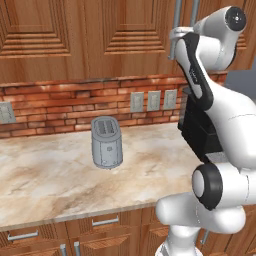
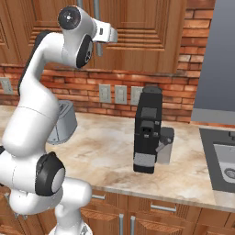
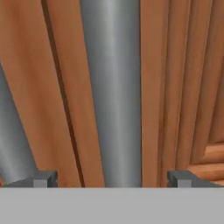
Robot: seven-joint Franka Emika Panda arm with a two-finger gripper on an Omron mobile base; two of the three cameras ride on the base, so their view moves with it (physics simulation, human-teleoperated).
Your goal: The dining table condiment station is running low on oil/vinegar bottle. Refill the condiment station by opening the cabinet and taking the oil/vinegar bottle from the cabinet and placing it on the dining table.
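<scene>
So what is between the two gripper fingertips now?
In the hand view, a silver bar handle of the cabinet stands between the fingertips; neither tip touches it.

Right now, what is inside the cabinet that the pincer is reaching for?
The inside cannot be seen: the cabinet doors are closed. What shows is their wooden front and the silver bar handle, which stands between the open pincer tips. Any bottle behind the doors is covered.
</scene>
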